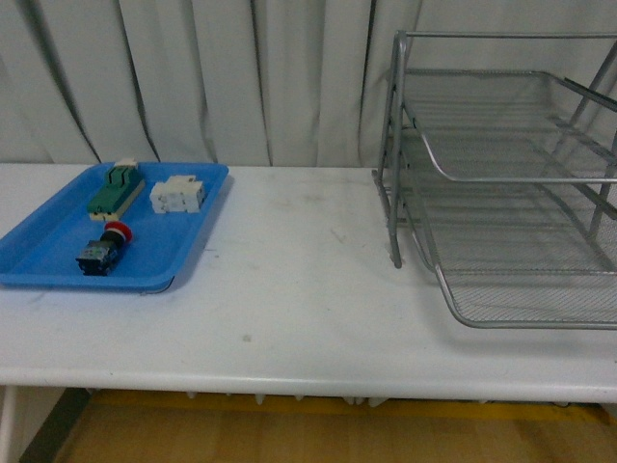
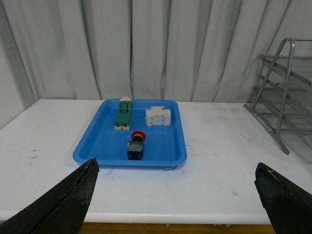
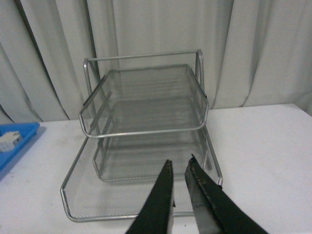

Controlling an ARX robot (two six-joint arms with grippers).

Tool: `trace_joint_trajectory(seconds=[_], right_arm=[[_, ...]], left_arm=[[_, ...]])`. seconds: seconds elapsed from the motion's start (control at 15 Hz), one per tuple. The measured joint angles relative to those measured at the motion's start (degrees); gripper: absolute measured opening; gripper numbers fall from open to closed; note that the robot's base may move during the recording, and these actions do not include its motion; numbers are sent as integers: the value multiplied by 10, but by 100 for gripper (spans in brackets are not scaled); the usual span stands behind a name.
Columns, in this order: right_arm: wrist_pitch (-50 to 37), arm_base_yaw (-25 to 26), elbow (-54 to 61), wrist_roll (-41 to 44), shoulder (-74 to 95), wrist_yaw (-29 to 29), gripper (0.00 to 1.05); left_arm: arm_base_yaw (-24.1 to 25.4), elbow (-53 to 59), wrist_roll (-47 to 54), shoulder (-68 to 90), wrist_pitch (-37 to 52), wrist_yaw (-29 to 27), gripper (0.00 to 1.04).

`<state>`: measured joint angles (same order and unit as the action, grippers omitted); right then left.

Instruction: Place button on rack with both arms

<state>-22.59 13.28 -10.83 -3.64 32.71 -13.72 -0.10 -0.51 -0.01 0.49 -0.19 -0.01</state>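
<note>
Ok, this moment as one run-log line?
phase: pre-grasp | button: in blue tray, untouched | rack: no button on it | left gripper: open, aimed at tray | right gripper: nearly shut, empty, facing rack

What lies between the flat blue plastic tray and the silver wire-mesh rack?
Only bare white tabletop separates tray and rack, shown in the front view.

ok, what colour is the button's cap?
Red, on a black body. The button shows best in the left wrist view.
</note>
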Motion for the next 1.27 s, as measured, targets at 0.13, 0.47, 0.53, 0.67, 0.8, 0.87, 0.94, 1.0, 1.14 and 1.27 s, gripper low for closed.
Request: trace_joint_trajectory(seconds=[0.13, 0.47, 0.53, 0.67, 0.8, 0.87, 0.94, 1.0, 1.14, 1.27], right_arm=[[23, -48, 43, 30, -57, 50, 2], [62, -137, 75, 34, -127, 127, 2], [67, -134, 77, 34, -135, 137, 2], [79, -133, 82, 34, -155, 137, 2], [93, -133, 88, 35, -172, 137, 2], [72, -133, 99, 35, -178, 137, 2], [93, -133, 102, 35, -189, 137, 2], [93, -133, 102, 35, -190, 137, 2], [99, -133, 102, 35, -199, 137, 2], [104, -133, 102, 35, -206, 137, 2]], left_arm=[[0, 0, 0, 0, 0, 0, 98], [0, 0, 0, 0, 0, 0, 98], [0, 0, 0, 0, 0, 0, 98], [0, 0, 0, 0, 0, 0, 98], [0, 0, 0, 0, 0, 0, 98], [0, 0, 0, 0, 0, 0, 98], [0, 0, 0, 0, 0, 0, 98], [0, 0, 0, 0, 0, 0, 98], [0, 0, 0, 0, 0, 0, 98], [0, 0, 0, 0, 0, 0, 98]])
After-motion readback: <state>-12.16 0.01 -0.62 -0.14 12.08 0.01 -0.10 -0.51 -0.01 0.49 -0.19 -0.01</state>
